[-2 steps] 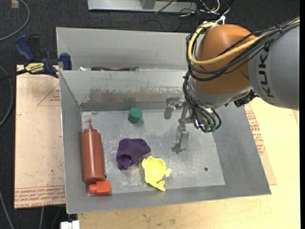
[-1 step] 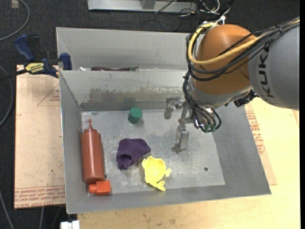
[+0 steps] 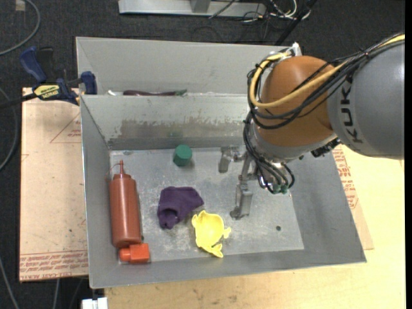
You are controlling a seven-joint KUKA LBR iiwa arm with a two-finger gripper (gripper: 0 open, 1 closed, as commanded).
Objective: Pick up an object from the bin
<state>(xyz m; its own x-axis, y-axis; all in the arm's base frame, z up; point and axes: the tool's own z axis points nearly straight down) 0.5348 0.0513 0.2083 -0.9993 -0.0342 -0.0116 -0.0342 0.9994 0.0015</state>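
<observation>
Fingers: we see the fingers (image 3: 242, 201) spread apart and empty, above the middle of the bin (image 3: 290, 234).
Nearest thing: yellow crumpled lump (image 3: 209, 232), by the bin's front edge.
Handling: we judge it light and soft; pinch its thick middle.

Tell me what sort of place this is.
Probably a robotics lab's grasp-testing station: a KUKA arm with its end effector inside a grey metal bin of odd small things, such as a red-brown squeeze bottle and a crumpled purple thing.
</observation>
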